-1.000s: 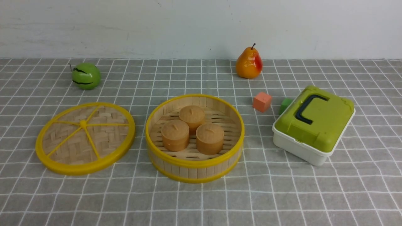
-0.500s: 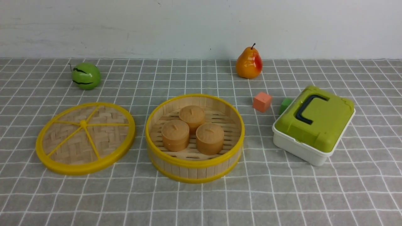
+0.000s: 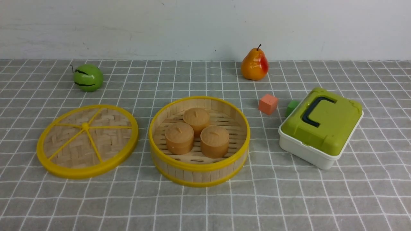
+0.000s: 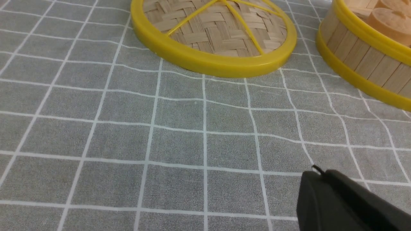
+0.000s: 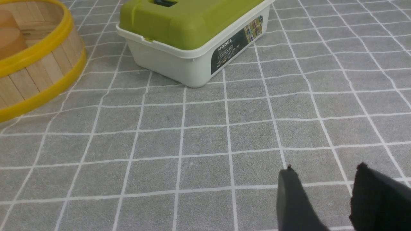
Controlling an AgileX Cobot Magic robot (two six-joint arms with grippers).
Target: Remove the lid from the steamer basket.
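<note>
The lid [image 3: 87,140] lies flat on the cloth to the left of the steamer basket [image 3: 199,166], apart from it. The basket is uncovered and holds three tan buns [image 3: 196,134]. Neither gripper shows in the front view. In the left wrist view my left gripper [image 4: 316,175] is shut and empty above bare cloth, short of the lid [image 4: 212,30] and the basket [image 4: 359,57]. In the right wrist view my right gripper [image 5: 324,170] is open and empty above bare cloth, with the basket [image 5: 38,73] far off to one side.
A white box with a green lid [image 3: 321,126] stands right of the basket; it also shows in the right wrist view [image 5: 192,35]. An orange cube [image 3: 268,104] and a green cube [image 3: 291,107] lie behind it. A pear [image 3: 254,65] and a green fruit [image 3: 87,77] sit near the back wall.
</note>
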